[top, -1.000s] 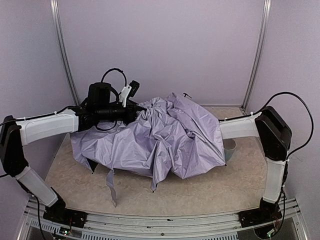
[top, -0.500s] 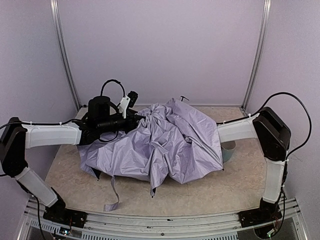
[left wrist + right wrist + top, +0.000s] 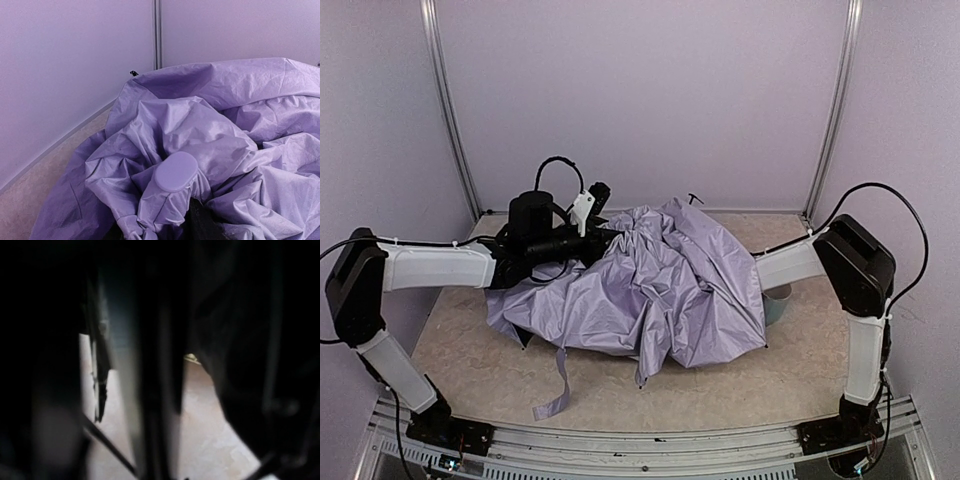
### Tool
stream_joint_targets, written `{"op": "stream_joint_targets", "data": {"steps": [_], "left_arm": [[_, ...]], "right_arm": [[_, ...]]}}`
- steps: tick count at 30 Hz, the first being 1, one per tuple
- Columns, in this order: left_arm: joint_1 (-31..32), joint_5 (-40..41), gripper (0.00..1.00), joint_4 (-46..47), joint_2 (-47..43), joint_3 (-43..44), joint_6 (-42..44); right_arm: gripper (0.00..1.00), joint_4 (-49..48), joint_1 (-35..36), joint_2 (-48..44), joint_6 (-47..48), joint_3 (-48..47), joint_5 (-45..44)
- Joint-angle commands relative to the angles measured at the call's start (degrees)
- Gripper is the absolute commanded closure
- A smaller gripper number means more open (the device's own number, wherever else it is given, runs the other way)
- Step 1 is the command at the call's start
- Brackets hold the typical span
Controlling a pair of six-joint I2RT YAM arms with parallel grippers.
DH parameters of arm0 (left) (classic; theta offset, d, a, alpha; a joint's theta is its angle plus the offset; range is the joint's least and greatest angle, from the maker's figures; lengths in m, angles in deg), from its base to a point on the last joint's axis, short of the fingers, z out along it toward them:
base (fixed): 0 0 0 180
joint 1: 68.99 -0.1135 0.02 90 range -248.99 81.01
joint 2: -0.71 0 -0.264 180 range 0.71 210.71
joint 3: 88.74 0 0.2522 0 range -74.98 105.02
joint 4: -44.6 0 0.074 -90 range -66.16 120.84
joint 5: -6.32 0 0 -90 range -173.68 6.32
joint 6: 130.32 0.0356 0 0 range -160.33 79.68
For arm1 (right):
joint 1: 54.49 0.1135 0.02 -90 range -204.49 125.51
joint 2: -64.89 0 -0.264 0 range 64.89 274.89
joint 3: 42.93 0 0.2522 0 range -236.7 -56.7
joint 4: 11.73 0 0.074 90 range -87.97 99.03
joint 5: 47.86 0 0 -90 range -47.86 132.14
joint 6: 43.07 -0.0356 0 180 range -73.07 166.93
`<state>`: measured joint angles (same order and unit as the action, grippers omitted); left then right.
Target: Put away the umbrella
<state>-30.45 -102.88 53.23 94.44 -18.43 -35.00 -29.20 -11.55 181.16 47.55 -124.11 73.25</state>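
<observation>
The umbrella [image 3: 670, 280] lies as a crumpled silver-lilac canopy across the middle of the table. My left gripper [image 3: 605, 237] is at its upper left edge. In the left wrist view, canopy fabric [image 3: 225, 100] is bunched around a lilac oval cap [image 3: 175, 171] right in front of the jaws, and my fingers are partly hidden under the fabric. My right arm [image 3: 790, 262] reaches under the canopy's right side, so the right gripper is hidden there. The right wrist view is dark, with a blurred black rib [image 3: 100, 385] and a dark shaft-like bar over the tabletop [image 3: 210, 425].
A light blue cup [image 3: 778, 300] stands at the canopy's right edge, partly covered. A lilac strap [image 3: 558, 385] trails from the canopy toward the front edge. Purple walls close off the back and sides.
My left arm has swung right and a little forward, taking the canopy with it. The canopy has bunched up toward the right and its left edge has drawn in. The strap has shifted right.
</observation>
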Motion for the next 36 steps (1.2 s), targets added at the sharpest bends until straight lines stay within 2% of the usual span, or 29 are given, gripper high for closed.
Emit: {"op": "stream_joint_targets", "data": {"steps": [1,4,7,12,16,20,25,29,32,36], "left_arm": [[2.82,-5.06,0.7,-23.34,6.89,-6.54,0.9],[2.08,-5.86,0.7,-20.63,3.4,-7.07,-1.31],[2.16,-5.72,0.65,-17.17,-3.34,-5.99,-2.5],[1.75,-3.83,0.41,-10.21,-13.2,-5.22,-4.38],[1.45,-0.99,0.3,-7.04,-19.36,-5.02,-4.52],[1.18,1.57,0.14,-5.28,-24.31,-5.78,-5.15],[1.09,5.57,0.11,-4.29,-29.51,-8.18,-5.68],[1.1,10.02,0.1,-1.57,-33.91,-12.48,-6.17],[0.97,13.07,0.06,0.2,-36.5,-15.77,-5.25],[0.75,15.04,0.08,-2.45,-36.36,-15.19,-3.59]], "right_arm": [[0.93,8.1,1.75,3.25,4.21,0.74,-5.81],[0.94,8.66,1.8,-0.81,3.23,-0.13,-5.51],[1.0,10.16,1.8,-5.14,2.4,-1.9,-5.25],[1.0,17.55,1.8,-10.92,4.96,-5.08,-5.73],[1.0,25.76,1.51,-14.84,10.58,-6.55,-10.7],[1.0,33.12,0.44,-18.34,14.37,-9.04,-16.41],[1.0,44.94,-1.41,-19.57,18.33,-17.64,-24.78],[1.0,61.36,-3.25,-15.31,16.38,-34.34,-33.8],[1.0,71.92,-3.21,-11.32,16.73,-43.39,-43.84],[1.0,79.07,-3.21,-8.15,15.59,-52.23,-60.33]]}}
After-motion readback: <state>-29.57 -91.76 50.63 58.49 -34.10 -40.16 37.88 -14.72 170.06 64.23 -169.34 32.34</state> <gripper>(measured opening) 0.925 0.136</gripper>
